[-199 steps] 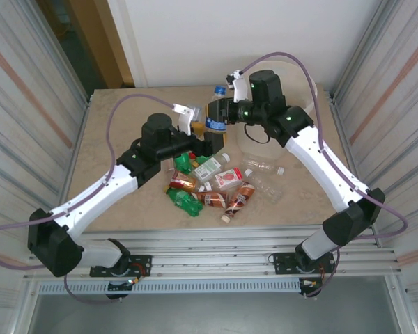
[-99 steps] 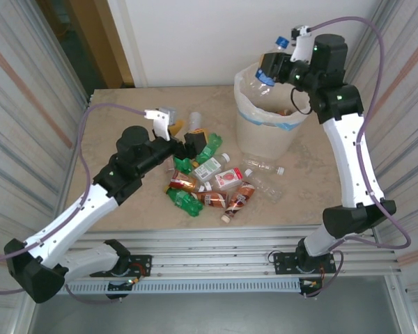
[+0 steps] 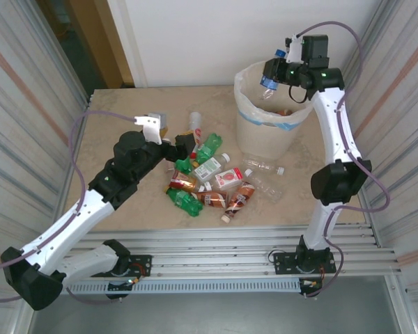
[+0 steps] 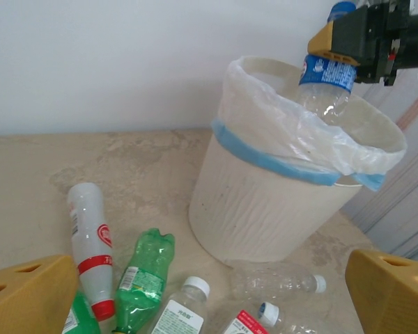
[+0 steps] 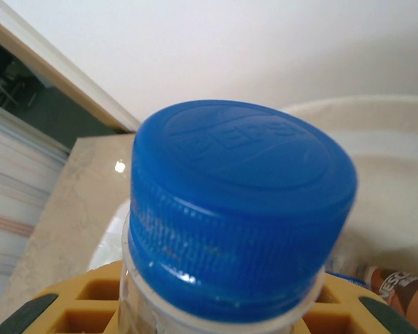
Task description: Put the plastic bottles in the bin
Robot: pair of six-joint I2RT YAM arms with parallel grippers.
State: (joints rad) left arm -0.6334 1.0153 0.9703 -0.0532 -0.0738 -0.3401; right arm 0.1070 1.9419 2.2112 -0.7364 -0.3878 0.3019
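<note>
Noted matt, finely ribbed cream plastic on the bin (image 4: 265,216); crinkled translucent film for its liner (image 4: 279,118). Found the blue-capped bottle (image 4: 327,73) clear and glossy, its cap (image 5: 240,202) knurled plastic (embossed top). Logged the table (image 3: 125,101) as marbled, faintly shiny.

A clear plastic bottle with blue cap and blue label (image 3: 267,80) hangs upright, its neck clamped in the jaws of the right gripper (image 3: 273,68), its lower part inside the round cream wastebasket lined with a blue-edged white bag (image 3: 254,132) directly beneath them. Green, clear and brown-filled bottles (image 3: 209,182) lie jumbled on their sides just ahead of the spread jaws of the left gripper (image 3: 183,144)
</note>
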